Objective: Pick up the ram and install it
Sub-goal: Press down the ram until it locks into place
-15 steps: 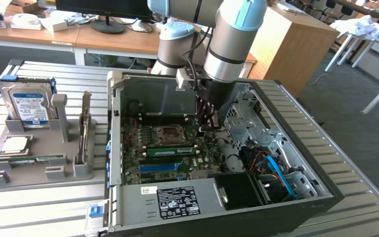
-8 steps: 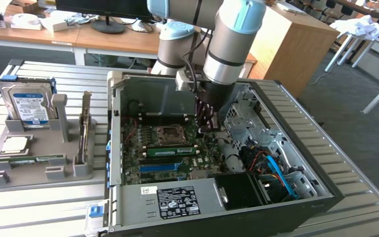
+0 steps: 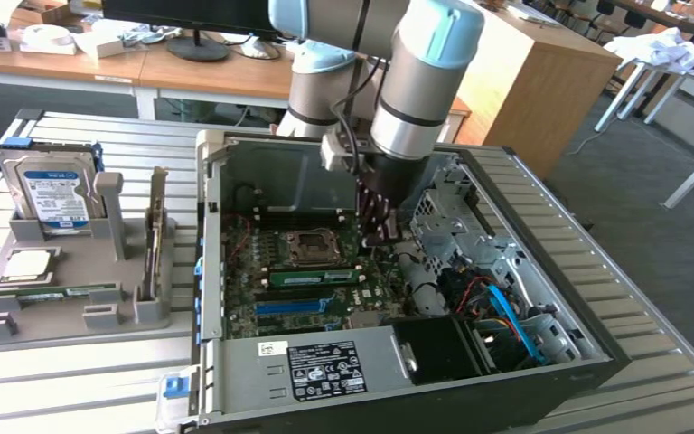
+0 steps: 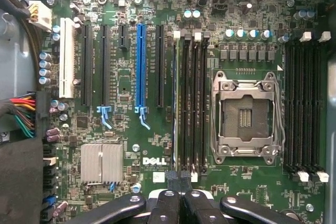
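– Green ram [image 3: 311, 276]: status?
– I see it standing in a motherboard slot just near of the CPU socket [image 3: 311, 246], inside the case. Pick and placement look done to me.
– Gripper [image 3: 379, 231]?
– Pinched closed, holding nothing, poised over one end of the stick. I can't tell if it touches, or if the latches have clicked.
– Spare?
– Lying on the tray [image 3: 70, 316], exterior view's left.

Exterior view looks down from above on the open computer case [image 3: 220, 271]; wrist view stares close, straight down at the motherboard [image 4: 157, 145]; both share it.
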`<state>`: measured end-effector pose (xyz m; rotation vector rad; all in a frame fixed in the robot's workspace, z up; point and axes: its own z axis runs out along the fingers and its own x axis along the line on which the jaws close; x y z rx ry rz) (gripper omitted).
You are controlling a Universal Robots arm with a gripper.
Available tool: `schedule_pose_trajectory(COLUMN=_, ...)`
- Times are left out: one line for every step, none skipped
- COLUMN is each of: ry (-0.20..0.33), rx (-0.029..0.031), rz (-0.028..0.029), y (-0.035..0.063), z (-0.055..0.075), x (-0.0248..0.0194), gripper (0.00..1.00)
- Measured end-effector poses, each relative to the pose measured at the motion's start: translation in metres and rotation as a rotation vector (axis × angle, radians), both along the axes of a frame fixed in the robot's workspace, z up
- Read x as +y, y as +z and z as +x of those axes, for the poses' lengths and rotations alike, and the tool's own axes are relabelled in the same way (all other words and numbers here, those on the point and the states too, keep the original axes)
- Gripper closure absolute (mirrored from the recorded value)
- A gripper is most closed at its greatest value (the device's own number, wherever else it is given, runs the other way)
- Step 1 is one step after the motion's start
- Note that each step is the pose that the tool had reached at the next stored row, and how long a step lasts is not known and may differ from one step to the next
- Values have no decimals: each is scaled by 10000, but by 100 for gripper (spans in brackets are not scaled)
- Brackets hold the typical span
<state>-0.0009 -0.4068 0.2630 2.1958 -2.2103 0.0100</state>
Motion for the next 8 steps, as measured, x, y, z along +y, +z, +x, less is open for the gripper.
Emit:
schedule_pose_trajectory(ry=0, rx=0, rz=0, y=-7, z=0, x=0, gripper=90)
schedule_pose_trajectory(ry=0, rx=1, rz=0, y=-15, z=0, x=0, gripper=90)
schedule_pose_trajectory(ry=0, rx=0, rz=1, y=-24, z=0, x=0, gripper=90)
schedule_pose_trajectory(ry=0, rx=1, rz=0, y=-32, z=0, x=0, gripper=90)
schedule_pose_trajectory(ry=0, rx=1, rz=0, y=-41, z=0, x=0, gripper=90)
schedule_pose_trajectory(ry=0, rx=1, rz=0, y=-51, z=0, x=0, gripper=90)
schedule_pose_trajectory(ry=0, rx=0, rz=1, y=-61, z=0, x=0, gripper=90)
schedule_pose_trajectory(ry=0, rx=0, rz=2, y=-70, z=0, x=0, gripper=90)
